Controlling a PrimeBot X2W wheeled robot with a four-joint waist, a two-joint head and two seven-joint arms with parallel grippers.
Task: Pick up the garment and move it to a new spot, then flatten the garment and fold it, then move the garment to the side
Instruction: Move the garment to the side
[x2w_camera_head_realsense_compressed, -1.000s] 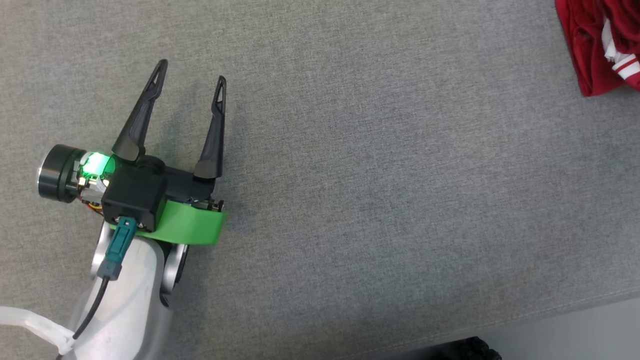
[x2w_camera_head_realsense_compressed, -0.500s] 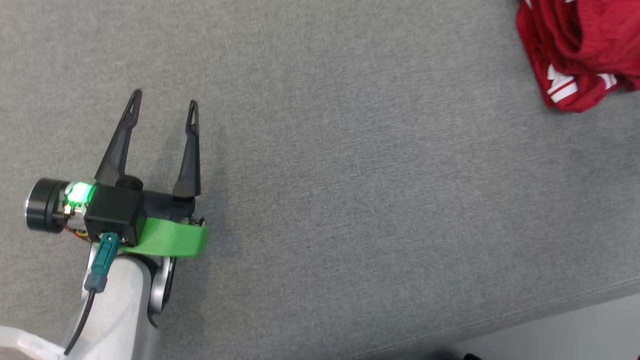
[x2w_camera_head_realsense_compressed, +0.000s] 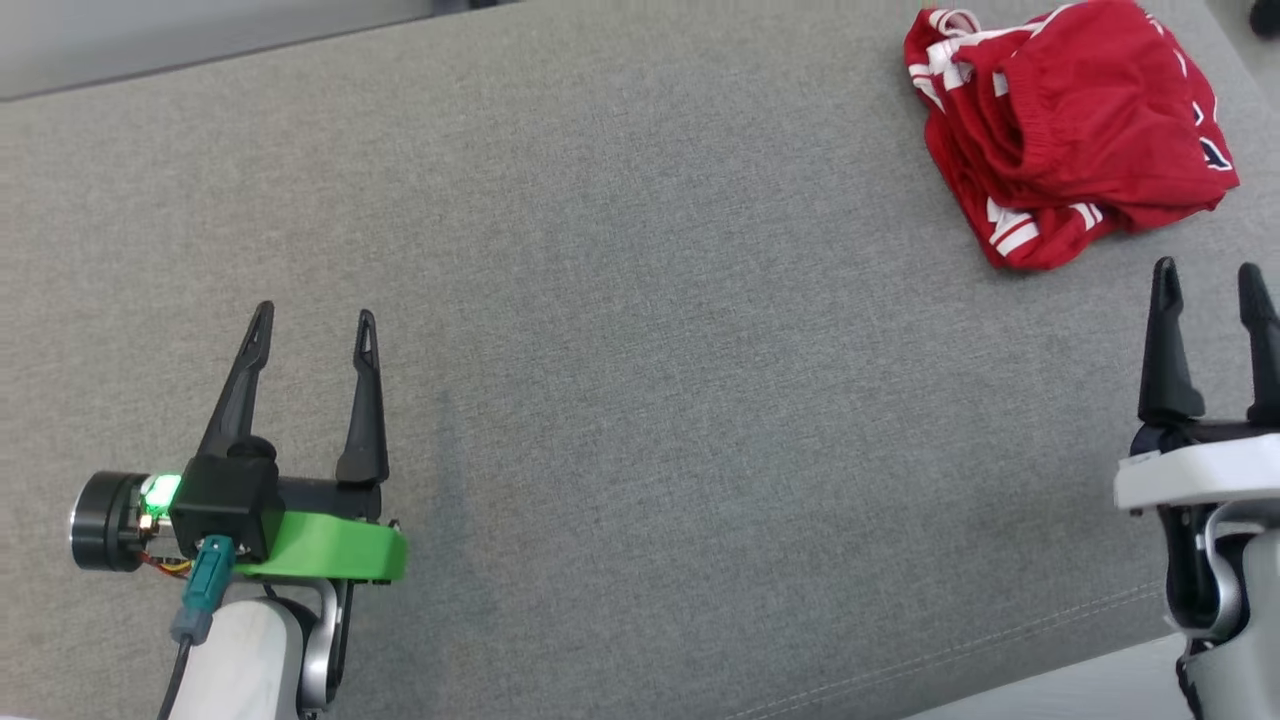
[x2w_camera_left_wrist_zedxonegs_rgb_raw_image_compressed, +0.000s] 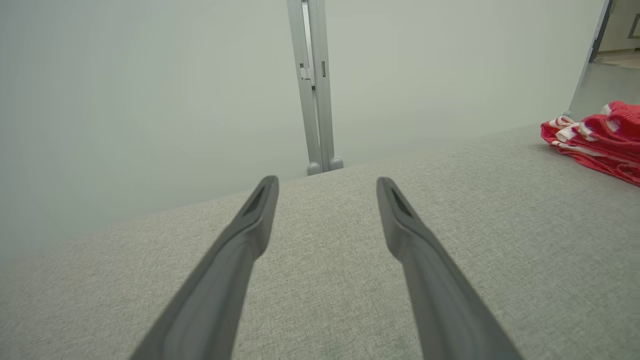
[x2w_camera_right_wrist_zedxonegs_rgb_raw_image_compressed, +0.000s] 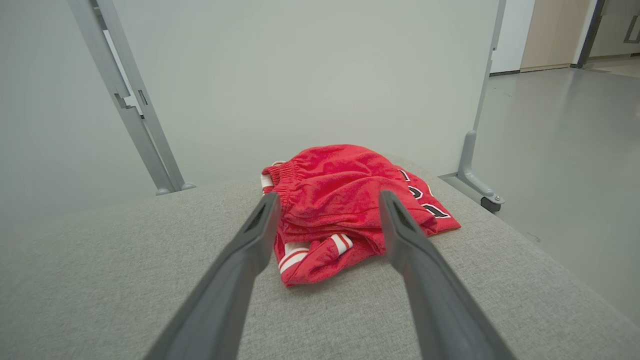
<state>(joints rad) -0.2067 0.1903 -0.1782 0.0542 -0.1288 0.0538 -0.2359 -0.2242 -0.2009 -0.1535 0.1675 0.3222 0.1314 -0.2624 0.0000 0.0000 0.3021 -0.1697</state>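
Note:
The garment (x2w_camera_head_realsense_compressed: 1070, 130) is a crumpled red pair of shorts with white stripes, lying at the far right of the grey fabric surface (x2w_camera_head_realsense_compressed: 650, 350); it also appears at the right edge of the left wrist view (x2w_camera_left_wrist_zedxonegs_rgb_raw_image_compressed: 600, 140) and straight ahead in the right wrist view (x2w_camera_right_wrist_zedxonegs_rgb_raw_image_compressed: 345, 210). My right gripper (x2w_camera_head_realsense_compressed: 1208, 282) stands open just short of the garment, apart from it, nothing between its fingers. At the lower left, far from the garment, my left gripper (x2w_camera_head_realsense_compressed: 312, 322) is open and empty over bare fabric.
The surface's front edge (x2w_camera_head_realsense_compressed: 1000, 650) runs diagonally at the lower right, with pale floor beyond. Grey partition posts (x2w_camera_right_wrist_zedxonegs_rgb_raw_image_compressed: 135, 115) and a wheeled post foot (x2w_camera_right_wrist_zedxonegs_rgb_raw_image_compressed: 480, 185) stand behind the surface. Wide free fabric lies between the two grippers.
The head camera has swung, shifting the whole picture: the garment now shows whole at the upper right and my right gripper has come into view, open. The left gripper stays open.

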